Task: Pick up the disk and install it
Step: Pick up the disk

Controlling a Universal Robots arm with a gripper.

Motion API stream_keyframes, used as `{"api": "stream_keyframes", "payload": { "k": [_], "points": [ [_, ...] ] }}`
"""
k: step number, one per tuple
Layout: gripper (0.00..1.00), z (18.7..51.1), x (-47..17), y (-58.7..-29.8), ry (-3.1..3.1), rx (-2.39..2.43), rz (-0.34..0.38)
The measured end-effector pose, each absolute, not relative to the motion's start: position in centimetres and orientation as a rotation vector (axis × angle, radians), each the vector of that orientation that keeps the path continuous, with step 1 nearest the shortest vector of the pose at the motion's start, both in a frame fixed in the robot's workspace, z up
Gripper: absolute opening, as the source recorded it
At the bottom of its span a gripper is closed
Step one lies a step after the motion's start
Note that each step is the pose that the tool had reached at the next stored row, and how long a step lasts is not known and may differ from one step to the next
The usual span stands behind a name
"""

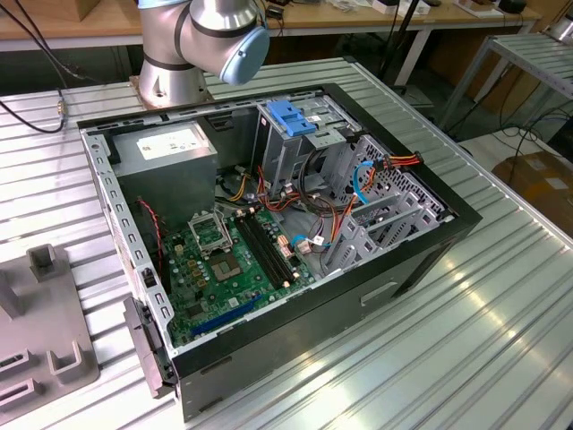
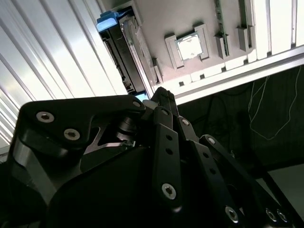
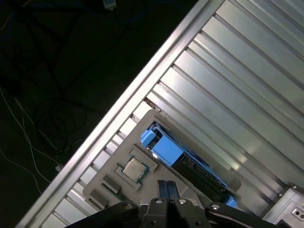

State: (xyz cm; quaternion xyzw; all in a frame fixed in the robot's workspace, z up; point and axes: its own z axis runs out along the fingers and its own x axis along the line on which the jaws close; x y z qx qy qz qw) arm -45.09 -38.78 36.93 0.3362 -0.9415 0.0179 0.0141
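The disk [image 3: 164,148] stands on its edge in a slot of a grey fixture plate [image 3: 114,183], its blue bracket uppermost and its dark body running along the slot. The second wrist view also shows the disk [image 2: 124,57] on the plate [image 2: 161,21]. My gripper [image 3: 166,186] hangs above the plate, close beside the disk and apart from it. Its two black fingertips lie together, shut with nothing between them. In the second wrist view the gripper [image 2: 161,94] points toward the plate's edge by the disk.
An open computer case [image 1: 421,246] lies on the slatted metal table [image 1: 501,340], with a blue-topped drive cage [image 1: 291,121], a grey power supply [image 1: 170,157] and a green motherboard [image 1: 228,260] inside. The fixture plate [image 1: 40,331] sits at the exterior view's left. A processor chip [image 3: 134,169] rests on the plate.
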Motion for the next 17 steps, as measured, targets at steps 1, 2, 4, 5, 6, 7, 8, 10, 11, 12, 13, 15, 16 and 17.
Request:
{"api": "stream_keyframes", "payload": {
  "k": [1, 2, 4, 5, 6, 7, 8, 10, 11, 12, 13, 15, 16, 17],
  "points": [
    [0.1, 36.93, -45.09, -38.78, -2.929, 1.053, 0.056],
    [0.1, 36.93, -45.09, -38.78, -2.927, 1.061, 0.056],
    [0.1, 36.93, -45.09, -38.78, -2.923, 1.07, 0.056],
    [0.1, 36.93, -45.09, -38.78, -2.919, 1.081, 0.056],
    [0.1, 36.93, -45.09, -38.78, -2.917, 1.088, 0.056],
    [0.1, 36.93, -45.09, -38.79, -2.914, 1.097, 0.057],
    [0.1, 36.93, -45.09, -38.78, -2.908, 1.112, 0.057],
    [0.1, 36.93, -45.09, -38.78, -2.899, 1.137, 0.057],
    [0.1, 36.93, -45.09, -38.78, -2.894, 1.149, 0.057],
    [0.1, 36.93, -45.09, -38.78, -2.889, 1.163, 0.057],
    [0.1, 36.93, -45.09, -38.78, -2.877, 1.194, 0.058],
    [0.1, 36.93, -45.09, -38.78, -2.863, 1.228, 0.058],
    [0.1, 36.93, -45.09, -38.78, -2.844, 1.273, 0.059],
    [0.1, 36.93, -45.09, -38.78, -2.83, 1.305, 0.06]
  ]
}}
